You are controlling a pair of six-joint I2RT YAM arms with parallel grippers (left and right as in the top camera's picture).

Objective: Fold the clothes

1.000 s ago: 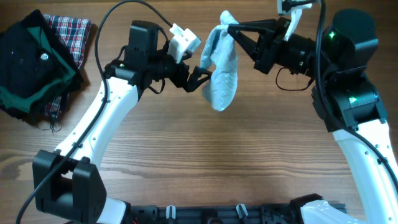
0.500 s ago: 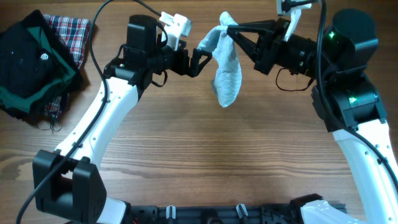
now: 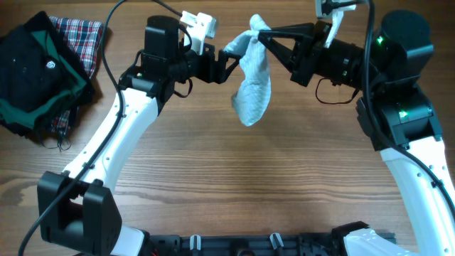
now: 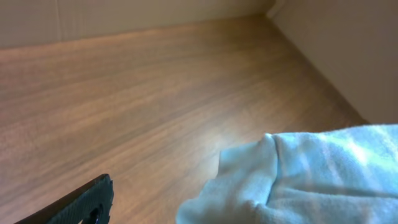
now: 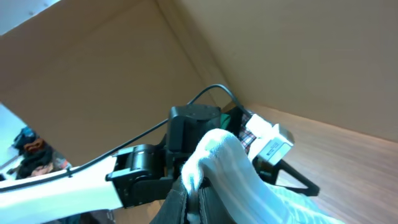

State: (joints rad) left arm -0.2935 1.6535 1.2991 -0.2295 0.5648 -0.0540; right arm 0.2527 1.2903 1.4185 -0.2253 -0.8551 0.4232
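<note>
**Garment suspended at 12 o'clock; second grasp pending**

Garment [image 3: 252, 85] is held above the table [image 3: 213, 185] at 12 o'clock in the overhead view, hanging limp from one upper corner. That corner is pinched in the right gripper [image 3: 261, 32], whose jaws are fully closed on the cloth. This is confirmed in the right wrist view, where fabric bulges out above the closed fingers. The lift is judged deliberate: the cloth's own weight draws it straight and exposes the free edges.

Left gripper [image 3: 229, 64] is set at the garment's 10 o'clock, well below the upper edge. Its jaws are spread wide and nothing is gripped. In the left wrist view one finger [image 4: 87, 198] is seen apart from the cloth; the other is out of frame. The placement suggests a second corner is to be taken, so the piece can be stretched between both arms and laid flat.

Dark pile [image 3: 35, 71] and plaid cloth [image 3: 84, 34] lie at 10 o'clock, well apart from the work. No fold is yet made. Risk noted: the pinch is narrow, and slippage is possible.
</note>
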